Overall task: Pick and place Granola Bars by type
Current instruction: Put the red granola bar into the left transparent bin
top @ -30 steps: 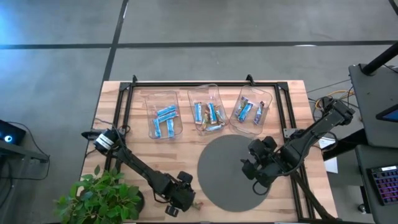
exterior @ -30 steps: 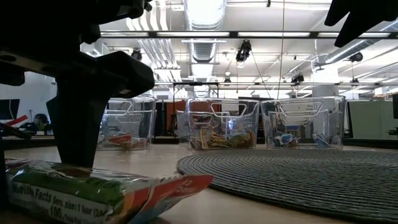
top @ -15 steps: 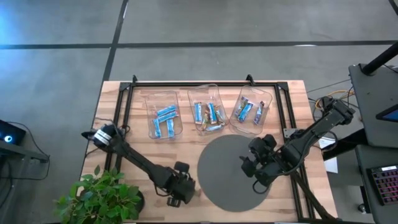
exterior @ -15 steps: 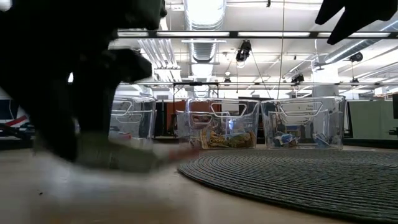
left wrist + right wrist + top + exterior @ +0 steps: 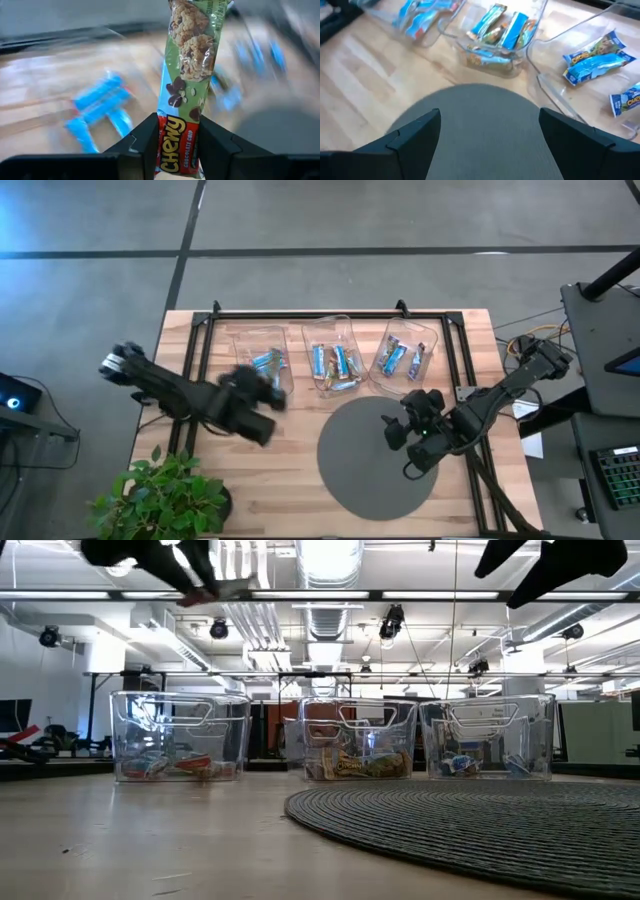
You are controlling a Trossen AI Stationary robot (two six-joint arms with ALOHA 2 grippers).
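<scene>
Taking the round grey mat [image 5: 378, 458] as the landmark: the right gripper [image 5: 398, 432] hangs over the mat's right half, its dark fingers [image 5: 412, 131] spread wide with only mat between them. Left of the mat and toward the bins, the left gripper [image 5: 268, 385] sits raised at the near edge of the left bin [image 5: 263, 364], blurred from above. The left wrist view shows its load: a green-and-red Chewy bar [image 5: 187, 75] pinched upright at its lower end between both fingers [image 5: 147, 137]. Beyond the mat stand three clear bins. The left bin holds blue bars [image 5: 266, 372]; the middle bin [image 5: 336, 354] holds blue and tan bars [image 5: 499, 27]; the right bin [image 5: 404, 356] holds mostly blue ones [image 5: 594, 61]. In the low view both grippers are cut off at the top edge. A potted plant [image 5: 165, 490] sits at the table's near left corner.
</scene>
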